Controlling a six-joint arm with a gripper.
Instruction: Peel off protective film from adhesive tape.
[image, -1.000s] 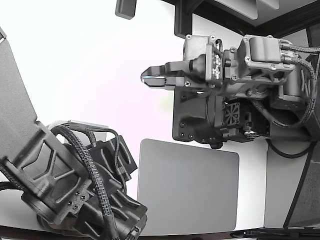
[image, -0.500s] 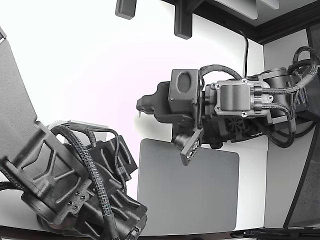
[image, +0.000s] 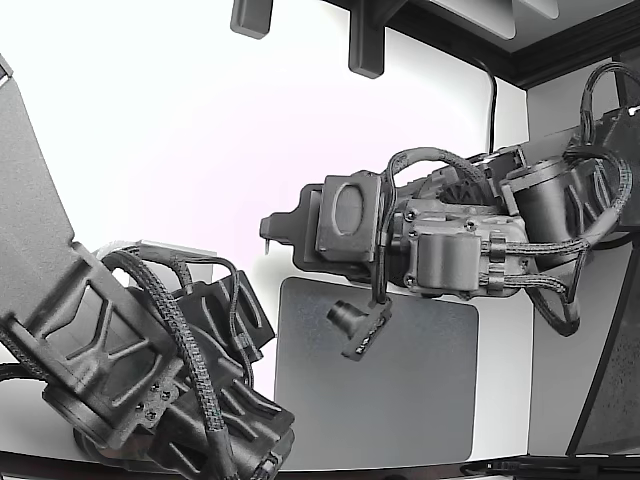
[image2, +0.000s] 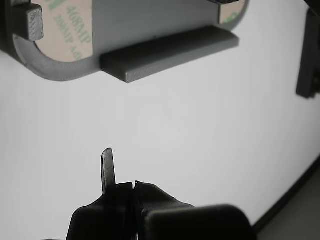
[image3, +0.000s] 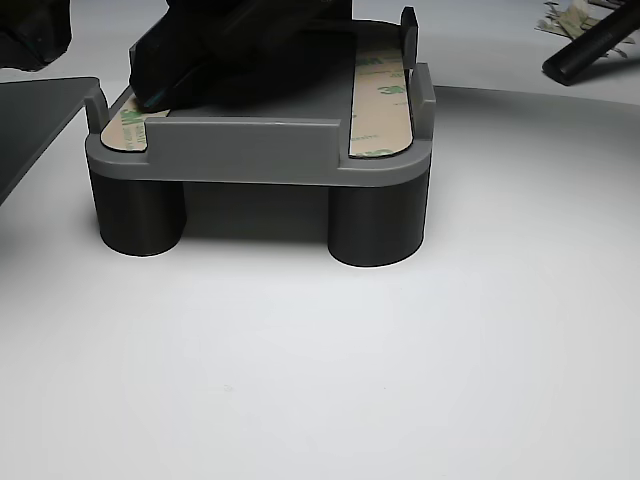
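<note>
A grey fixture (image3: 260, 150) on round legs carries two strips of adhesive tape with printed protective film, one strip (image3: 382, 95) fully showing and the other (image3: 124, 126) mostly under a dark arm part (image3: 230, 45). In the wrist view the fixture (image2: 165, 50) and a film-covered strip (image2: 70, 30) lie beyond my gripper (image2: 122, 180), well apart from it. The jaws are together, with one thin fingertip (image2: 107, 165) sticking out, and nothing shows between them. In the exterior view my gripper (image: 268, 230) points to the exterior view's left above the white table.
A second, bulky arm (image: 130, 350) fills the exterior view's lower left. A grey mat (image: 400, 400) lies under my arm. Peeled scraps (image3: 570, 15) and a dark bar (image3: 595, 45) lie behind the fixture. Dark brackets (image: 365, 45) hang at the table's far edge.
My wrist has rolled over, swinging its camera from the top to one side. The gripper has moved a little to the exterior view's left and downward. The second arm has not moved.
</note>
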